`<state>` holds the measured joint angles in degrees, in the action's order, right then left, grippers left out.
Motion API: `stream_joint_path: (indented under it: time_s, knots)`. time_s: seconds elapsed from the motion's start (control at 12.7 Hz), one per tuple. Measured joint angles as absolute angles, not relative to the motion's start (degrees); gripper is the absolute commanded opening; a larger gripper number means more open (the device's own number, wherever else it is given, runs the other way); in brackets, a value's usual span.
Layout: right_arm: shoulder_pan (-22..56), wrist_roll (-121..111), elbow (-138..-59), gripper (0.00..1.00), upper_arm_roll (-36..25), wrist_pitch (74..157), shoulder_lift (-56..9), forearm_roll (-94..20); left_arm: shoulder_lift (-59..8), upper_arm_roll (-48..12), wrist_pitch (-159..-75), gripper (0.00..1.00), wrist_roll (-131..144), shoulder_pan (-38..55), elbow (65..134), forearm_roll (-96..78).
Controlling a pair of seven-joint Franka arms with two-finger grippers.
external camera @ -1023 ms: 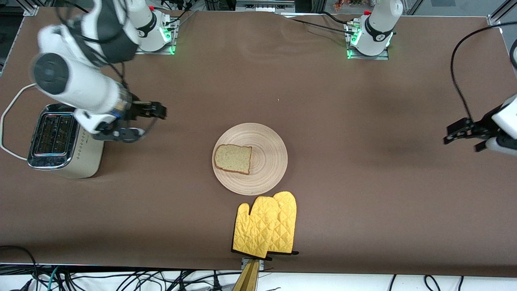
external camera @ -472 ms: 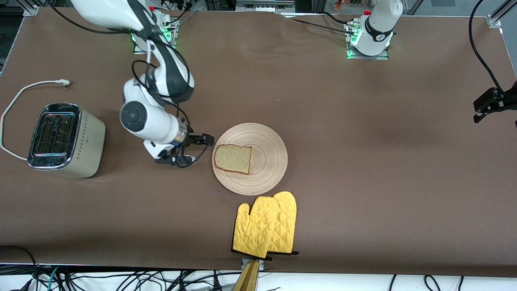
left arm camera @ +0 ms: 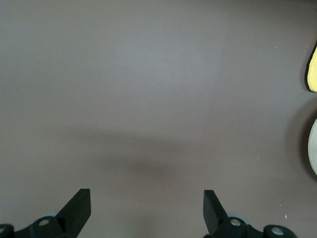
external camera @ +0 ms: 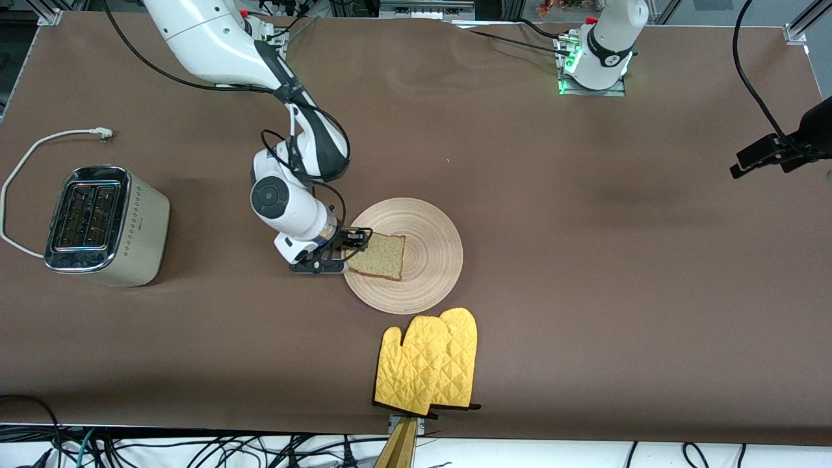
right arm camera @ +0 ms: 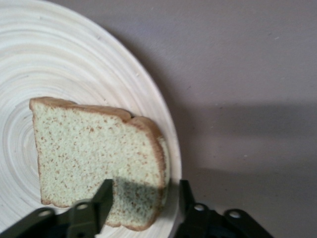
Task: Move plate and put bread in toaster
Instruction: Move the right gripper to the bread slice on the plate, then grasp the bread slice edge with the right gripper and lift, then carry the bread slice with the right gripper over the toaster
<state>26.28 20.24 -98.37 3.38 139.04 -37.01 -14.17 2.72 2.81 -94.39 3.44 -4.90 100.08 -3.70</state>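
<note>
Brown cloth-covered table (external camera: 585, 260) carries four things. The plate (external camera: 429, 273) sits at its centre. The toaster (external camera: 104, 227) stands out at nine o'clock from the plate, its white cord (external camera: 39, 146) trailing on the cloth, and yellow oven mitts (external camera: 426, 364) lie at six o'clock, just beside the plate.

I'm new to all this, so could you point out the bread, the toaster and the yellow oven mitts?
bread (external camera: 380, 255): front view, middle of the slice.
toaster (external camera: 140, 224): front view, its dotted side.
oven mitts (external camera: 429, 364): front view, quilted yellow middle.
</note>
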Motion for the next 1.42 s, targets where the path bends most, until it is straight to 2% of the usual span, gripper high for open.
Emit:
stream_joint_path:
  time_s: [0.08,0.16,0.71,0.87,1.1,1.42]
  knots:
    - [26.32,20.26,-98.35,0.03,3.35,139.04,-36.99,-14.17,2.8,2.89,-92.87,1.0,3.8,-5.0,100.07,-3.91]
    - [26.33,20.26,-98.32,0.0,3.34,139.07,-37.0,-14.17,3.09,2.95,-92.21,1.0,3.98,-5.07,100.07,-4.0]
    - [27.43,20.26,-98.23,0.0,3.22,139.86,-37.08,-14.18,3.72,0.57,-91.73,1.0,6.65,-5.11,100.07,-0.75]
    - [27.6,20.26,-97.32,0.0,2.23,137.67,-36.41,-14.17,3.81,0.56,-91.73,1.0,6.67,-5.13,100.07,-0.69]
    - [27.8,20.07,-95.51,0.0,-2.05,125.4,-31.32,-12.84,4.01,0.52,-91.73,1.0,6.67,-5.13,100.04,-0.69]
    - [27.77,15.72,-91.49,0.0,-9.45,100.97,-22.72,-0.18,4.12,0.48,-91.74,1.0,6.67,-5.13,99.97,-0.69]
